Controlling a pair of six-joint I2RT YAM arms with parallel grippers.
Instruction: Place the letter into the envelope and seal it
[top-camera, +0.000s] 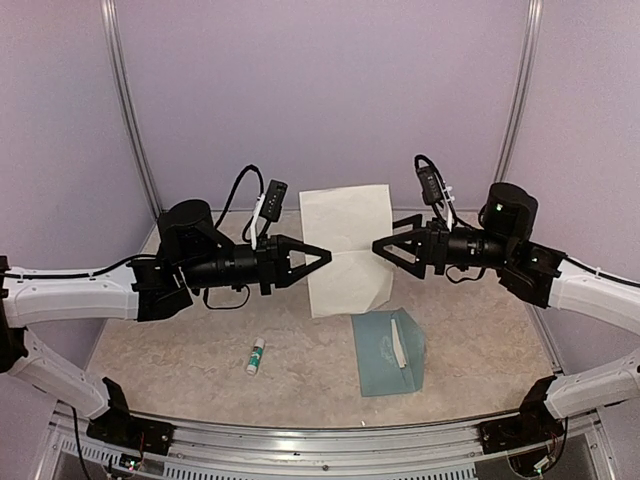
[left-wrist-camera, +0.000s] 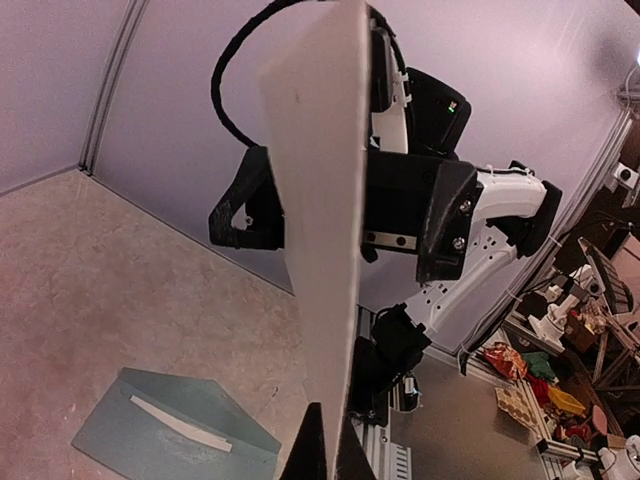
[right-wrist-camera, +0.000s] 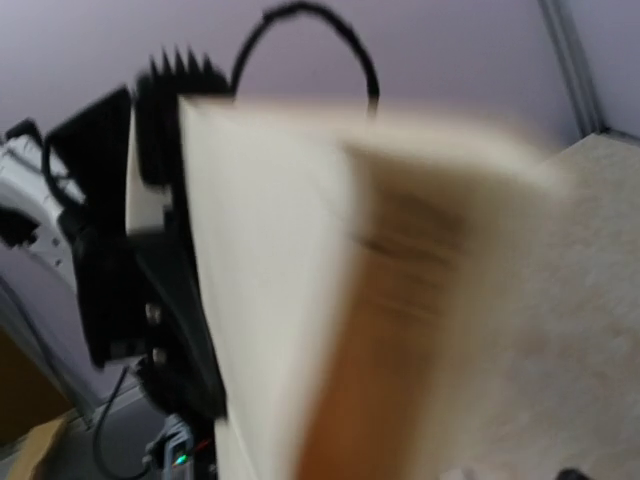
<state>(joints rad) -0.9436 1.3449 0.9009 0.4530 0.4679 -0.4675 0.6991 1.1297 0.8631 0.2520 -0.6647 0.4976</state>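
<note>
Left gripper (left-wrist-camera: 322, 445) is clamped on one edge of the letter (top-camera: 345, 245), holding it upright; right gripper (top-camera: 377, 245) has its jaws apart around the opposite edge; teal envelope (top-camera: 385, 355) lies flat nearby.

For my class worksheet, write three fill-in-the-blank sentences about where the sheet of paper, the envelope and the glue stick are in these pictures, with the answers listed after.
1. The left gripper is shut on the ___.
2. On the table, the glue stick lies nearer the ___ arm's base.
3. The envelope lies flat on the table, nearer the ___ arm's base.

Missing words: letter; left; right.
</note>
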